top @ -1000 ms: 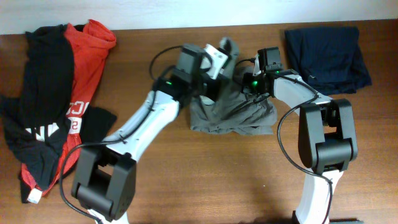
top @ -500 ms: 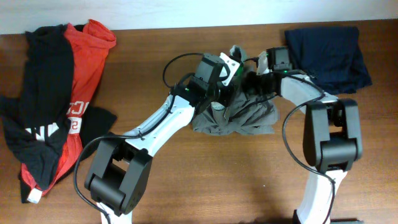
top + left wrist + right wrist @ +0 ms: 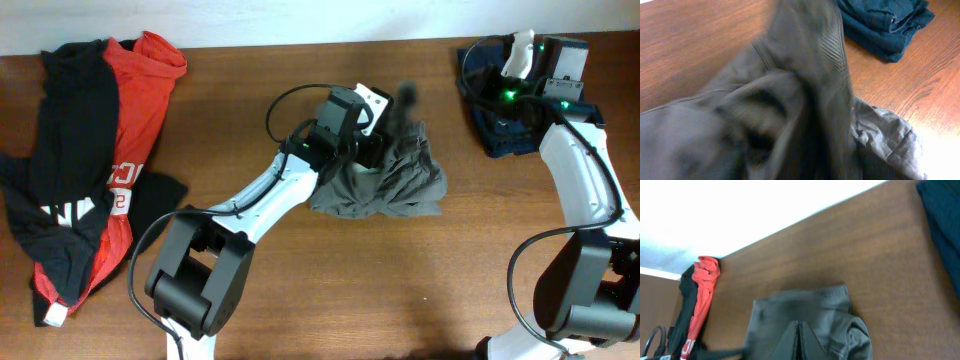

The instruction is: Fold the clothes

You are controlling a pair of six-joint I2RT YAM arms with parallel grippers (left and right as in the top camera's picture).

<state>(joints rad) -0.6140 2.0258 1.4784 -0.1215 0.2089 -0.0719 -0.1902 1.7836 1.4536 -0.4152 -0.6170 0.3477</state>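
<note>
The clothes are a crumpled pair of grey-olive shorts [image 3: 390, 182] lying mid-table. My left gripper [image 3: 385, 115] hovers at their back edge, where a dark blur of cloth rises beside it. In the left wrist view the shorts [image 3: 790, 100] fill the frame, blurred, and hide the fingers, so whether the jaws hold cloth is unclear. My right gripper [image 3: 518, 55] is at the back right, well away from the shorts. In the right wrist view the right gripper [image 3: 799, 332] is shut with nothing between its fingers, and the shorts [image 3: 835, 312] lie beyond it.
A dark navy folded garment [image 3: 497, 135] lies at the back right under the right arm; the left wrist view shows its folded edges [image 3: 885, 25]. Red and black printed tops [image 3: 90, 170] are heaped along the table's left side.
My right arm has let go of the shorts and swung back right over the navy garment. The left gripper shifted slightly right, and the lifted cloth still rises beside it.
</note>
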